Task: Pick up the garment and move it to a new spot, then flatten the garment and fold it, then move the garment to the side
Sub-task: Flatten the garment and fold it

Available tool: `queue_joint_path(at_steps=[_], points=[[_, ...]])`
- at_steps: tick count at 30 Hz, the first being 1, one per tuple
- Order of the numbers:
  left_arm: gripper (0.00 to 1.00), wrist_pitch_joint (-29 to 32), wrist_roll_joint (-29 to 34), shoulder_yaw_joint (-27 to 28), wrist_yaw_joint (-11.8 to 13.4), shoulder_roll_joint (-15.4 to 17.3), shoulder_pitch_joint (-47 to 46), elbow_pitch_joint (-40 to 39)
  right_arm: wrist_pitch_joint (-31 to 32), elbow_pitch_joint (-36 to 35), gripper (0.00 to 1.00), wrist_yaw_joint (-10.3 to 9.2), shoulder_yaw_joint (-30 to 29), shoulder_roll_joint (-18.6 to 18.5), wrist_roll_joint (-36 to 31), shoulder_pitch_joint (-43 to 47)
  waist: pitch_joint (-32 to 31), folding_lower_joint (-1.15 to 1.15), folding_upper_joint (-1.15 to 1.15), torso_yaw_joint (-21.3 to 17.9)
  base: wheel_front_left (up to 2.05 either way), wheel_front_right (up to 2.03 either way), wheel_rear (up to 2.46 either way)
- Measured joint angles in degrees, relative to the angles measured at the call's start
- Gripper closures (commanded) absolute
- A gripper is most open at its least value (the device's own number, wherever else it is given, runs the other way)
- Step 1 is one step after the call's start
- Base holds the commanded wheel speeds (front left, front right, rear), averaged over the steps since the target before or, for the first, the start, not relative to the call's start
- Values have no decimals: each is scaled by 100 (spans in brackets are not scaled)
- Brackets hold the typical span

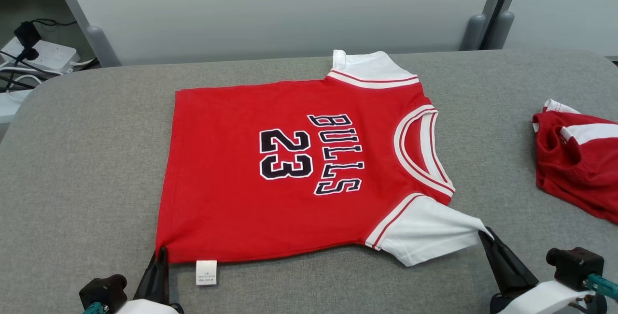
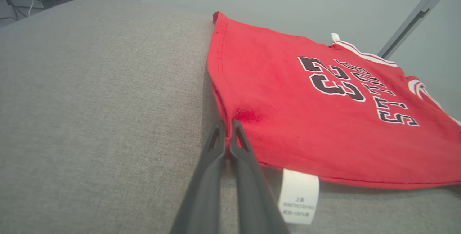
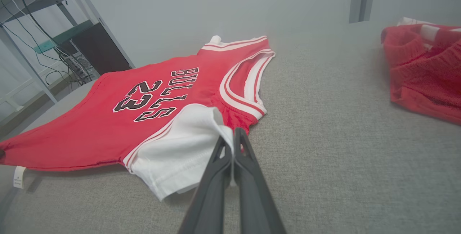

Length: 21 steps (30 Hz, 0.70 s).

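Shirt (image 1: 289, 169) lies flat; left gripper (image 1: 161, 252) pinches its hem corner (image 1: 170, 251), right gripper (image 1: 484, 234) pinches a white sleeve (image 1: 425, 229). Uneven lifting could bunch it.

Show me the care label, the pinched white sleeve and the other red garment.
Care label (image 2: 299, 196), left wrist view: tag's middle.
Pinched white sleeve (image 1: 425, 229), head view: flat middle.
Other red garment (image 1: 574, 171), head view: red body.

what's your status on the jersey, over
Left gripper shut on jersey hem corner. Right gripper shut on its white sleeve. Jersey flat, print up, not yet folded. Second red garment apart at right, clear of it.
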Motion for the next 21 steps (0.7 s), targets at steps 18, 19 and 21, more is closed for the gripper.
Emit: queue_joint_path(at_steps=[18,19,21], points=[[100,0,222,-91,0,13,4,-19,0,-68,100,0,1062,-505,584,-34,-45,0,0,-10,0,0,0],[100,0,247,-96,0,18,4,-4,0,-70,100,-1,1137,-555,628,-77,-43,0,0,-9,0,0,0],[100,0,259,-107,0,29,4,33,0,-87,100,-1,1301,-620,740,-132,-40,0,0,-6,0,0,0]])
